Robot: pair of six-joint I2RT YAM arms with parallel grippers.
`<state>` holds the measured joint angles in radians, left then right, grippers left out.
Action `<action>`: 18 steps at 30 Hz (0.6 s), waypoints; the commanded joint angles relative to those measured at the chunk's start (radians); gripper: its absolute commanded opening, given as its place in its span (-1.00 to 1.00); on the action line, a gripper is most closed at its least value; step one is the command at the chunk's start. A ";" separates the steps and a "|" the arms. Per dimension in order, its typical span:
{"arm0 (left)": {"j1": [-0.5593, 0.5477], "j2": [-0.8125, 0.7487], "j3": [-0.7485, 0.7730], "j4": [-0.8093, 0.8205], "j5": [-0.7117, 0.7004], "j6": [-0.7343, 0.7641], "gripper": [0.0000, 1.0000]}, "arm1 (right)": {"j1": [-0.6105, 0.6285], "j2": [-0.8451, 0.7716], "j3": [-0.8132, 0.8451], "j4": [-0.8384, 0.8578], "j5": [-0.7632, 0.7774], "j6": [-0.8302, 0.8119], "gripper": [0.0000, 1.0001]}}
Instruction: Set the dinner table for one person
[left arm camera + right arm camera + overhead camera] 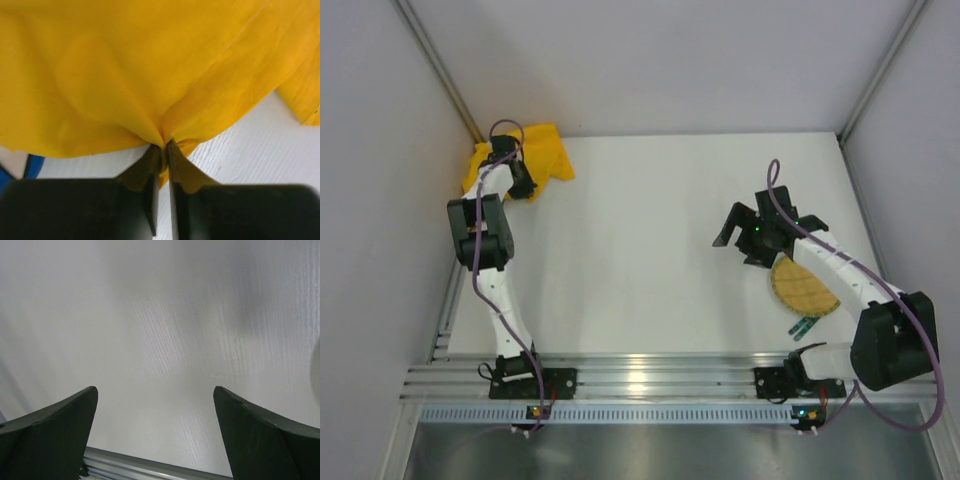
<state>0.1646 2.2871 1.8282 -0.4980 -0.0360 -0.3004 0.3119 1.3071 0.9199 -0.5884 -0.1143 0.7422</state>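
Placemat (548,150) at far-left corner, dinner table (650,250)

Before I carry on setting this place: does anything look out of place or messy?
Yes: the yellow cloth placemat sits bunched in the far left corner of the white tabletop, not flat, a fold pinched in the shut left claw. Nothing else looks odd.

From above and behind my bases, one camera takes in the whole table (650,250). My left wrist camera sits close on the yellow cloth (125,75) at the far left corner, also seen from above. My right wrist camera looks low toward the near-edge rail (150,467).
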 commanded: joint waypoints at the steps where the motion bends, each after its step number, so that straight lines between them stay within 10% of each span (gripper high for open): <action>1: 0.004 0.063 -0.003 -0.048 0.100 0.003 -1.00 | 0.012 0.021 0.071 0.004 0.007 -0.021 1.00; 10: -0.074 -0.132 -0.122 -0.020 0.243 -0.008 -1.00 | 0.010 0.080 0.126 0.004 0.008 -0.043 1.00; 18: -0.402 -0.333 -0.124 -0.086 0.185 -0.077 -1.00 | 0.010 0.047 0.145 -0.016 0.053 -0.075 0.99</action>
<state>-0.1146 2.0869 1.6806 -0.5426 0.1478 -0.3279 0.3119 1.3945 1.0267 -0.5961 -0.0975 0.6964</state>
